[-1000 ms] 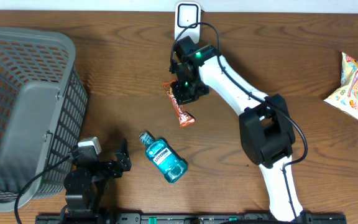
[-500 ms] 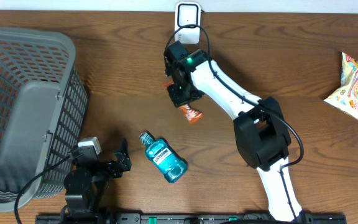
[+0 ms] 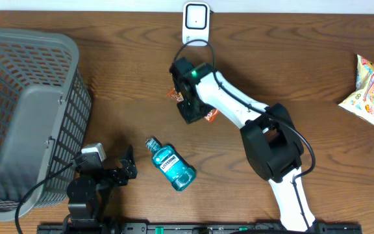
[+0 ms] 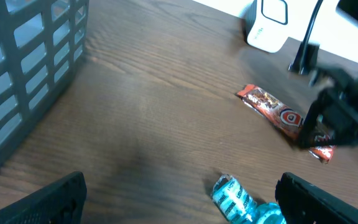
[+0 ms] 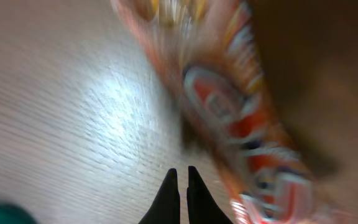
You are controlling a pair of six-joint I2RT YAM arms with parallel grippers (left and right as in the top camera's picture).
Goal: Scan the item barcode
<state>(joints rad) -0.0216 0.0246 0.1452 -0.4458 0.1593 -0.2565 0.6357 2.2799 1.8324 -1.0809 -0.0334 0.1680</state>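
The bar (image 3: 210, 116) lies on the table (image 3: 317, 58), below the scanner (image 3: 195, 16) and well apart from it. Its wrapper is red-orange with a round white-rimmed emblem; the lettering on it is too small or blurred to read in any view. The right gripper (image 3: 190, 104) hangs over the middle of the bar, so that from overhead only the two ends of the bar show. In the right wrist view its fingertips (image 5: 171, 193) are pressed together with nothing between them, and the bar runs just beside them on the wood; whether they touch it cannot be told.

The scanner is a white upright box at the far edge of the table, with a dark cable (image 3: 200, 44) looping beside it.

The left gripper (image 4: 179, 180) rests near the front edge with its jaws spread wide and nothing in them. Just to its right lies a bottle (image 3: 171, 166) of teal liquid with a teal cap, its label reading LISTERINE. A grey basket (image 3: 76, 110) fills the left side. Bright packets (image 3: 369, 81) lie at the right edge, their print unreadable.
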